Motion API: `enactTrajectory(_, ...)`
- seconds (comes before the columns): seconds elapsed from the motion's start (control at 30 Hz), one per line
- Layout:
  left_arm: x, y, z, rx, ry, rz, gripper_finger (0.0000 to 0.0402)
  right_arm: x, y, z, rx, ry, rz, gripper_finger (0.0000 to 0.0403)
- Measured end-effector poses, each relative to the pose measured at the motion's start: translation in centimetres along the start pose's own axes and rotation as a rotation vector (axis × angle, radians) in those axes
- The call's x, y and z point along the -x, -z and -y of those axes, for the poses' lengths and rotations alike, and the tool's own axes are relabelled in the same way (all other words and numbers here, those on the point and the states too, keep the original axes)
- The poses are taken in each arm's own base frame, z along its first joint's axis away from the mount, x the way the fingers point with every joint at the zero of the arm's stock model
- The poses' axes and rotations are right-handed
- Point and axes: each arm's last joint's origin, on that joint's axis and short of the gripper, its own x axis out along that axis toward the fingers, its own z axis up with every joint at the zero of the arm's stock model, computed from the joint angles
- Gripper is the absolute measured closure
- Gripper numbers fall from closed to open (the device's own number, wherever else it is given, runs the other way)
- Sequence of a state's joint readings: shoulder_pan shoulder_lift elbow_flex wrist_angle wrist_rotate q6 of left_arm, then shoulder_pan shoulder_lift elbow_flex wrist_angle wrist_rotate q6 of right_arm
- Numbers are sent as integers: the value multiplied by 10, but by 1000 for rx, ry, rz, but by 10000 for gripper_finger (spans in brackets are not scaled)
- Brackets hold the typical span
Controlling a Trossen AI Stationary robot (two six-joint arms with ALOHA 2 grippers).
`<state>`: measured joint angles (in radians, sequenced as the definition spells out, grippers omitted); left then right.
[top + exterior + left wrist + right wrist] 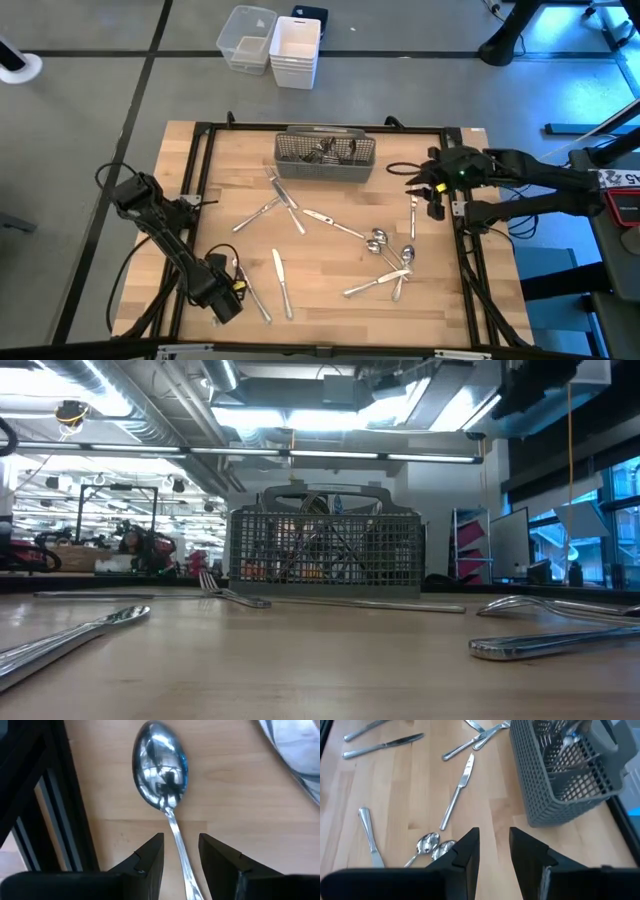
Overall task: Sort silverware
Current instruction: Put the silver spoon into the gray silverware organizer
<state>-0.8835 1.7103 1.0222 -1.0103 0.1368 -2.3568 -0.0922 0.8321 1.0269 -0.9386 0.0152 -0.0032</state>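
Silverware lies scattered on the wooden table: forks and knives [272,205] mid-table, a knife [283,282] nearer, spoons [380,240] and more pieces [385,282] to the right. The grey mesh caddy [325,155] stands at the far side with some pieces inside. My left gripper [181,837] is low at the near left, pointing down and open. Its fingers stand on either side of the handle of a spoon [160,767] that lies flat on the table, without touching it. My right gripper [494,832] hovers open above the table's right side, holding nothing.
A black frame rail [60,795] runs close beside the spoon at the left edge. Another piece of silverware [295,755] lies on the spoon's other side. A fork [412,215] lies below the right gripper. Plastic containers [272,45] stand on the floor beyond the table.
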Motion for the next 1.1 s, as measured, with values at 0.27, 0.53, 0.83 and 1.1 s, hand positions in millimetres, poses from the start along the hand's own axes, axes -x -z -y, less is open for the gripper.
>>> enactTrajectory(0.27,-11,3,2,-5,-25,36,286,5,13,0,-64,9,66,295)
enactTrajectory(0.53,-13,5,0,-14,-24,56,286,7,15,1,-86,17,76,295)
enactTrajectory(0.83,-27,-2,-4,-14,-26,66,286,7,15,1,-87,17,75,295)
enactTrajectory(1.1,-27,-4,-1,-42,5,82,342,7,14,1,-86,17,76,295)
